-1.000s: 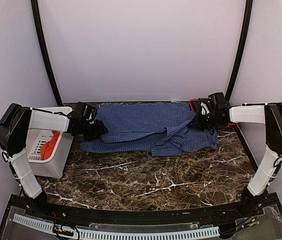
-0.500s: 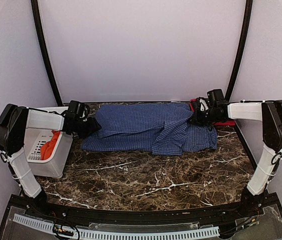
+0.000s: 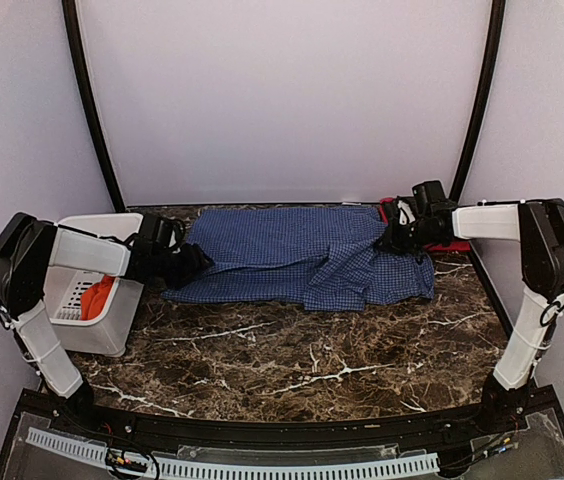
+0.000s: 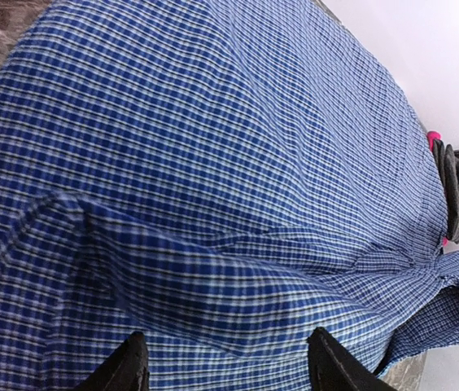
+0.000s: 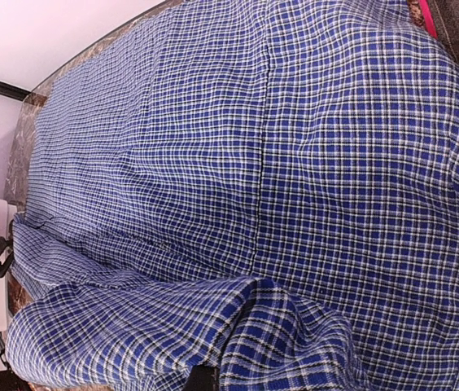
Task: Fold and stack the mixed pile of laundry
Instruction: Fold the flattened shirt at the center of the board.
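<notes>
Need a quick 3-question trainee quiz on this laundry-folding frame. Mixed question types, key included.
1. True or false: the orange garment lies on the marble table.
2. Which tool has its fingers apart? A) left tool B) right tool
3. Fill in: the white slotted basket stands beside the ___ arm.

Key: 1 false, the orange garment sits inside the white slotted basket; 2 A; 3 left.

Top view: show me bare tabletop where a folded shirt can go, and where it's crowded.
Free: the wide marble strip between the checked shirt and the table's near edge, from the basket to the right arm. Crowded: the back, covered by the shirt, with the left gripper and right gripper at its ends.
</notes>
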Controlling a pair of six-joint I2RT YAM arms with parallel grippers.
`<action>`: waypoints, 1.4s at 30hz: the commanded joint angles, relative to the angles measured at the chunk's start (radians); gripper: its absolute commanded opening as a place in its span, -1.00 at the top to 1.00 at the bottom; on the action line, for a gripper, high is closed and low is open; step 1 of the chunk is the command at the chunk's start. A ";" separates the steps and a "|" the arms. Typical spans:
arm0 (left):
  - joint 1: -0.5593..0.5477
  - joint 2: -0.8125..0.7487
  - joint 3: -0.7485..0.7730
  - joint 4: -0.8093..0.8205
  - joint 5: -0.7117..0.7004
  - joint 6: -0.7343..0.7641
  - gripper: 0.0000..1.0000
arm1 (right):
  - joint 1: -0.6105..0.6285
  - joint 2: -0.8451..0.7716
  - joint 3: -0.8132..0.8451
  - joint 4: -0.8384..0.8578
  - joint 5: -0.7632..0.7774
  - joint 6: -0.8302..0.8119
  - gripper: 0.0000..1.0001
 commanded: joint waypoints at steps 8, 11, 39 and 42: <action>-0.128 0.059 -0.031 0.281 -0.037 -0.146 -0.55 | -0.007 0.001 0.036 0.005 0.003 -0.006 1.00; -0.128 0.091 -0.020 0.318 -0.065 -0.174 -0.64 | -0.006 -0.002 0.033 0.002 0.004 -0.008 1.00; 0.009 0.137 -0.049 0.461 -0.182 -0.214 0.08 | -0.007 -0.046 -0.029 0.002 0.003 -0.015 1.00; 0.020 0.157 -0.021 0.456 -0.166 -0.209 0.23 | -0.007 -0.051 -0.034 -0.001 0.005 -0.018 1.00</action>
